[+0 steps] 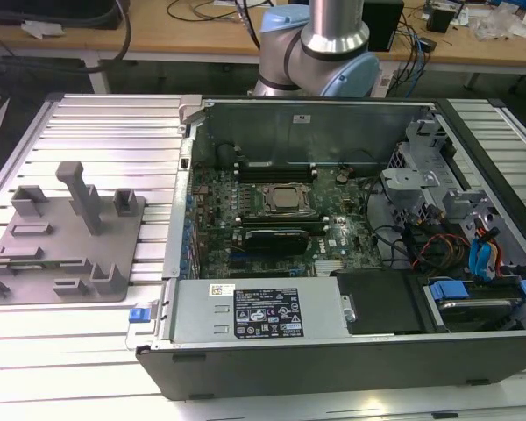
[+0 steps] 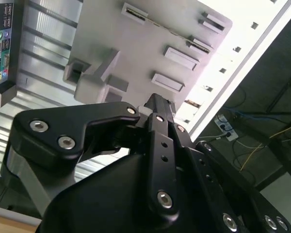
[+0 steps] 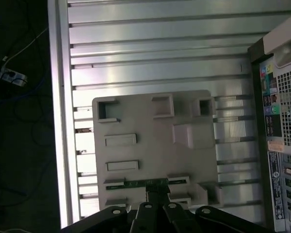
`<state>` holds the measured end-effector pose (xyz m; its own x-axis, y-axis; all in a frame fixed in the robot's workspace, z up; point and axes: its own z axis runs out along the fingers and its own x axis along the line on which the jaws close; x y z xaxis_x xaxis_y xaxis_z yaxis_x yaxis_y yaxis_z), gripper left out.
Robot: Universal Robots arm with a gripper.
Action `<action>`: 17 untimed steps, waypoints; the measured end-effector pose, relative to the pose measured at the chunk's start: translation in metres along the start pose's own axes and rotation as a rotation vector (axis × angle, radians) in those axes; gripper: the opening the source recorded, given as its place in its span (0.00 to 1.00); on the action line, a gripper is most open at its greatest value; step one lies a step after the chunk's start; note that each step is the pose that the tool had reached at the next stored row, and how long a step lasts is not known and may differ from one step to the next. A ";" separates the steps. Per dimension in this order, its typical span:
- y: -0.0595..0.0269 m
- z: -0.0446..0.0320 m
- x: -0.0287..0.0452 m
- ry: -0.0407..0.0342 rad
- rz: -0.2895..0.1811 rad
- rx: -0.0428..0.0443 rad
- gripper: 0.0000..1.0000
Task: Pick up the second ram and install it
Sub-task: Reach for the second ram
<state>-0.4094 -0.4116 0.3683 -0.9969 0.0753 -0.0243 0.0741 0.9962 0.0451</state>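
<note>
In the first wrist view, your gripper [image 3: 157, 190] hangs over the grey fixture plate [image 3: 150, 150]. Its tip lines up with the second ram [image 3: 136, 184], a thin green stick lying in the plate between two raised blocks. The gripper is pressed together, and it does not touch the ram. In the exterior view, the plate sits on the ribbed surface [image 1: 114, 132], to the exterior view's left of the open computer case [image 1: 333, 373].
</note>
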 end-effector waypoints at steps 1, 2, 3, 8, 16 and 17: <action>-0.0017 0.0023 -0.0001 -0.0001 0.000 0.0000 0.08; -0.0033 0.0042 -0.0001 0.0000 0.000 0.0000 0.08; -0.0059 0.0074 -0.0002 0.0000 0.000 0.0000 0.08; -0.0131 0.0184 -0.0003 0.0000 0.000 0.0000 0.08; -0.0146 0.0211 0.0000 0.0000 0.000 -0.0009 0.08; -0.0146 0.0211 0.0000 0.0000 0.000 -0.0009 0.08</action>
<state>-0.4099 -0.4253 0.3466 -0.9969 0.0753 -0.0243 0.0742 0.9962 0.0460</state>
